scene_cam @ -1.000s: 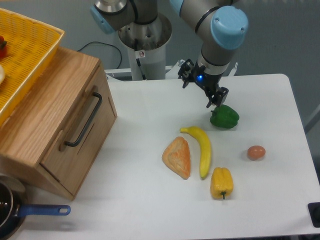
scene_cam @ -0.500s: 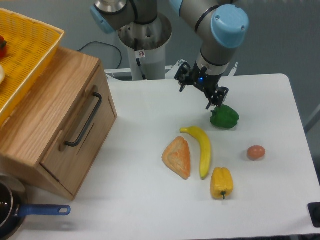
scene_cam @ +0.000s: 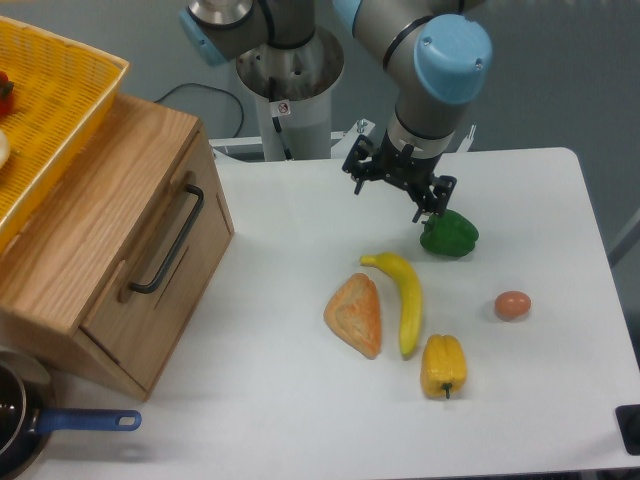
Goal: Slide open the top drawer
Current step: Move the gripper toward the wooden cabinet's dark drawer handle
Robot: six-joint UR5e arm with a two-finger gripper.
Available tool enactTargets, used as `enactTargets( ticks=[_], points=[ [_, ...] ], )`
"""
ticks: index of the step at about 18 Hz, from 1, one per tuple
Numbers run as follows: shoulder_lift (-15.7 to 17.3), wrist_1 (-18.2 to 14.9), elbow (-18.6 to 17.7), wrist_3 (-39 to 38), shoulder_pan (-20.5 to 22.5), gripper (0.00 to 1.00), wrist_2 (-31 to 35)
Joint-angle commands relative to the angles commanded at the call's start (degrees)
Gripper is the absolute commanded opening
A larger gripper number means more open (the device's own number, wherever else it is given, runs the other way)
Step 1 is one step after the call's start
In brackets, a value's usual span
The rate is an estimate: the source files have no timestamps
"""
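The top drawer (scene_cam: 160, 270) is a light oak panel with a long black bar handle (scene_cam: 168, 240), set in the wooden cabinet (scene_cam: 90, 210) at the left. It sits flush in the cabinet, shut. My gripper (scene_cam: 396, 190) hangs over the table's far middle, well to the right of the drawer, just left of a green pepper (scene_cam: 449, 233). Its two black fingers are spread wide apart and hold nothing.
A banana (scene_cam: 403, 296), a bread piece (scene_cam: 355, 314), a yellow pepper (scene_cam: 443, 366) and a brown egg (scene_cam: 512, 305) lie on the white table. A yellow basket (scene_cam: 50, 110) rests on the cabinet. A blue-handled pan (scene_cam: 30, 425) sits at the front left.
My gripper has barely moved, and the wrist has turned a little. The drawer and the objects have not moved.
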Motion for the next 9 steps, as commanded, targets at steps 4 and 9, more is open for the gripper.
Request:
enactTargets(
  ticks=[4,9],
  points=[
    [0.0,0.1,0.0,-5.4,-0.4,1.00,-2.8],
    [0.2,-0.3,0.2,-10.6,-0.2,1.00,-6.5]
  ],
)
